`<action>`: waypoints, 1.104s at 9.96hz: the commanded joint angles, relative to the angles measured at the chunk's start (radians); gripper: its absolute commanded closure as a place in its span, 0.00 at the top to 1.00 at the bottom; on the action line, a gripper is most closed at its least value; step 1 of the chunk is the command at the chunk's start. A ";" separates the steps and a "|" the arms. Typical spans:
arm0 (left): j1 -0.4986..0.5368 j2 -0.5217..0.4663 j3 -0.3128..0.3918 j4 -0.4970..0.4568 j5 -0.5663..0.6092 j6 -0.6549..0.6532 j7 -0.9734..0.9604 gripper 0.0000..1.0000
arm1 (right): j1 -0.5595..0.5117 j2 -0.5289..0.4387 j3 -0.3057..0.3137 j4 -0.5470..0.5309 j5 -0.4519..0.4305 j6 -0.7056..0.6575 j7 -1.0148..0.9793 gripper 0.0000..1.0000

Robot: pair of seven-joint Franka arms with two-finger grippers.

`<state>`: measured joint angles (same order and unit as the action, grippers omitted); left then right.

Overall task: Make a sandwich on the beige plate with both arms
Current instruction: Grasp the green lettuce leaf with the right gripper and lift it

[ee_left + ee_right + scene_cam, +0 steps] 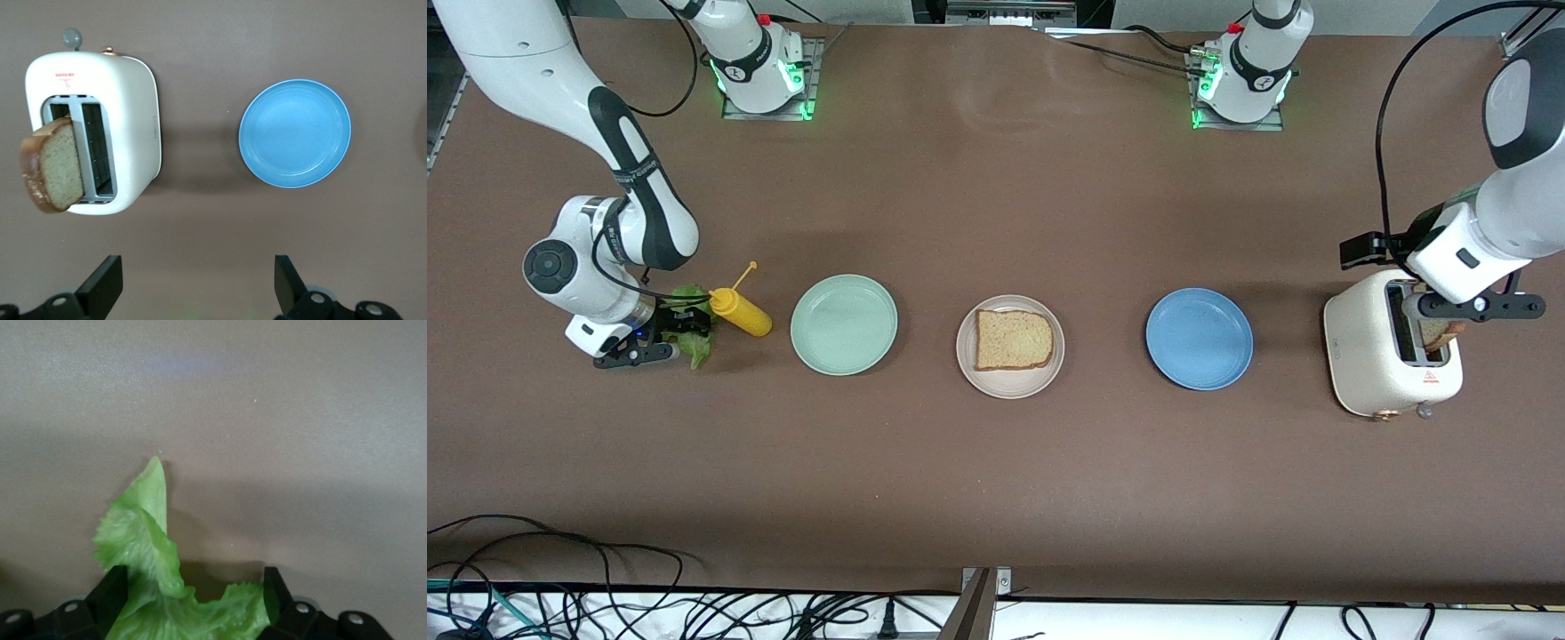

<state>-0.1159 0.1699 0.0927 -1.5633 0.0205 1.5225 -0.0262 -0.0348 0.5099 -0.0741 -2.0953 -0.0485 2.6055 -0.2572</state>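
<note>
The table (996,498) was plain brown. Plates were mint-green (844,324), speckled beige (1010,346) and blue (1199,338). The bread (1012,340) was tan, brown-crusted; lettuce (150,540) green; bottle (740,311) yellow; toaster (1369,356) cream.

Two white arms with dark grey joint bands and round grey end caps. Green lights glowing at both bases, each topped with a small red button, on metal mounting plates. Black cables looping along both arms. Black two-finger pincers: left pincer (193,293), right pincer (190,600), silver screws at the knuckles.
</note>
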 commanded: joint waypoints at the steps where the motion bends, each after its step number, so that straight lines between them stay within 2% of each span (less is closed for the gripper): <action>1: 0.021 -0.033 -0.008 0.015 0.033 -0.048 0.032 1.00 | -0.010 -0.016 0.002 -0.017 -0.011 -0.002 -0.020 0.13; 2: 0.033 -0.038 -0.008 0.035 0.033 -0.079 0.048 1.00 | -0.010 -0.021 0.002 -0.014 -0.011 -0.002 -0.028 0.03; 3: 0.041 -0.038 -0.010 0.064 0.033 -0.125 0.064 1.00 | -0.010 -0.021 0.002 -0.012 -0.011 -0.002 -0.042 0.00; 7: 0.062 -0.050 -0.013 0.101 0.023 -0.177 0.098 1.00 | -0.007 -0.042 -0.006 0.032 -0.013 -0.065 -0.051 0.00; 9: 0.062 -0.067 -0.013 0.101 0.016 -0.177 0.097 1.00 | -0.007 -0.063 -0.004 0.104 -0.013 -0.173 -0.051 0.00; 11: 0.073 -0.063 -0.011 0.101 -0.029 -0.168 0.103 1.00 | 0.003 -0.080 0.005 0.255 -0.010 -0.385 -0.037 0.00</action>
<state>-0.0606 0.1168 0.0892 -1.4704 0.0156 1.3656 0.0492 -0.0338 0.4512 -0.0785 -1.9410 -0.0486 2.3628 -0.2941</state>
